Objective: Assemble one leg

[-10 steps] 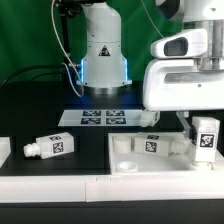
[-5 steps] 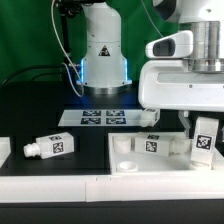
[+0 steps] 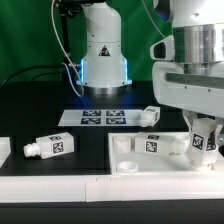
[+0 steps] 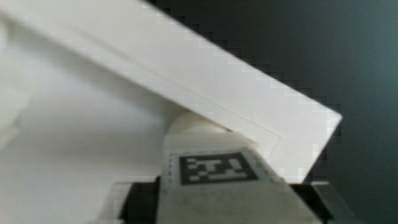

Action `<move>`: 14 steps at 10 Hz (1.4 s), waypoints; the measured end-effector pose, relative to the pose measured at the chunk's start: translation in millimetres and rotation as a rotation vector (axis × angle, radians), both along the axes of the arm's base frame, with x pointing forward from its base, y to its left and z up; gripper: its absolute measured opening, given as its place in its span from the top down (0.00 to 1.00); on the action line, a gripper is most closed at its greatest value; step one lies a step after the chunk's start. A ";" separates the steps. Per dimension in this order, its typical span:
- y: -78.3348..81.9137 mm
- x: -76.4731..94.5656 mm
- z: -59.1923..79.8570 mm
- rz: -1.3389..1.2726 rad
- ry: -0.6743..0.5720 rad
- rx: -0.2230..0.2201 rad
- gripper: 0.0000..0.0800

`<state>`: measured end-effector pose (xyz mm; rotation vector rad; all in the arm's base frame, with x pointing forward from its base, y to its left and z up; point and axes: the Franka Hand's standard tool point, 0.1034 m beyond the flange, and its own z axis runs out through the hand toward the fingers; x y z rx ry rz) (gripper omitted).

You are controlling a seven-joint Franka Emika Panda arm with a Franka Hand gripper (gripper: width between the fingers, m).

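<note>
Clearly the gripper (image 3: 204, 130) is closed on the leg (image 3: 206, 143): in the wrist view its two dark fingers (image 4: 139, 202) press the block's sides and the tag faces the camera. The leg stands roughly upright at the right end of the big white panel (image 3: 128, 160), which lies on the near part of the table (image 3: 40, 100). Its lower end seems to touch the panel already, though whether it is in a hole yet is hard to say. A second leg (image 3: 150, 144) lies on the panel just left of it, a third leg (image 3: 150, 115) lies farther off beside the marker board (image 3: 100, 117), and a fourth leg (image 3: 55, 147) lies well apart to the left. The step looks like screwing the leg into a corner hole. Doing it well means keeping the block vertical, turning it about its upright axis, and letting go and gripping again gently for the next turn so it neither jams nor pushes the panel.
</note>
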<state>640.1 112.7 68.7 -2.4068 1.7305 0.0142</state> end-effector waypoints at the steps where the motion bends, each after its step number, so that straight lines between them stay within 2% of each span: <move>1: -1.0 0.2 0.0 -0.052 0.007 0.014 0.64; 2: 2.1 -0.6 -0.4 -0.069 0.011 0.016 0.64; 3: 2.4 -0.7 -0.5 -0.038 0.007 0.012 0.52; 4: 2.4 -1.3 -1.0 0.051 -0.009 -0.005 0.35; 5: 3.3 -2.9 -2.1 0.234 -0.044 -0.032 0.23; 7: 4.5 -3.4 2.9 0.565 -0.088 -0.084 0.20; 10: 2.7 -5.8 1.0 0.734 -0.102 -0.108 0.19; 11: 0.8 -5.7 1.4 0.885 -0.108 -0.139 0.19; 13: -0.7 -0.3 6.5 1.221 -0.115 -0.227 0.19; 14: -1.5 -0.4 5.8 1.209 -0.116 -0.224 0.30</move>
